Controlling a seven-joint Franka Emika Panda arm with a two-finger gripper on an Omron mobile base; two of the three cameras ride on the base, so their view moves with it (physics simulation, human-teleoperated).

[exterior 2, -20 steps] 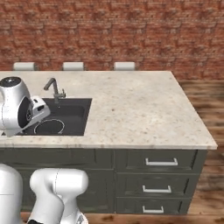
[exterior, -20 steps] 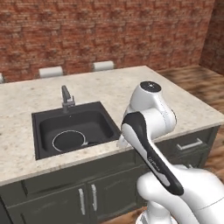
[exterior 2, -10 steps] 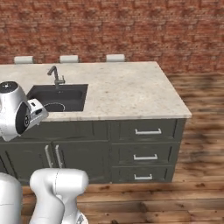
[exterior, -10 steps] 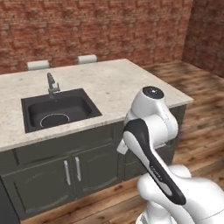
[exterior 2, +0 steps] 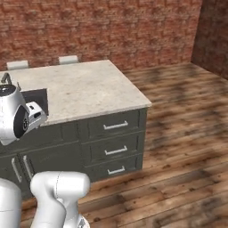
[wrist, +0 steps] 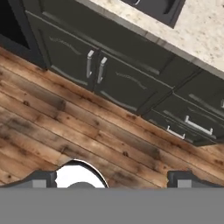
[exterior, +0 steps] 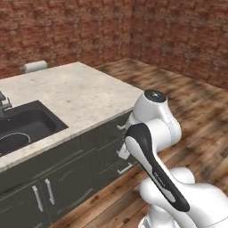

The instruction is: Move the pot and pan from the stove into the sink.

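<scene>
Across both base views the whole scene has slid left: my base is turning away from the island surface (exterior 2: 84, 87), presumably toward the stove for the pot. At the left edge the sink (exterior: 26, 122) holds the pan (exterior: 10, 141), so that half looks done. My gripper (wrist: 113, 178) is released, empty, over wooden floor (wrist: 65, 131). No readable writing anywhere.

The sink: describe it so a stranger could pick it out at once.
Start at the kitchen island with the speckled beige stone countertop and dark cabinets. The sink is the dark rectangular basin sunk into that top near its left end, a grey faucet at its back edge. It is the only dark recess in the pale stone.
</scene>
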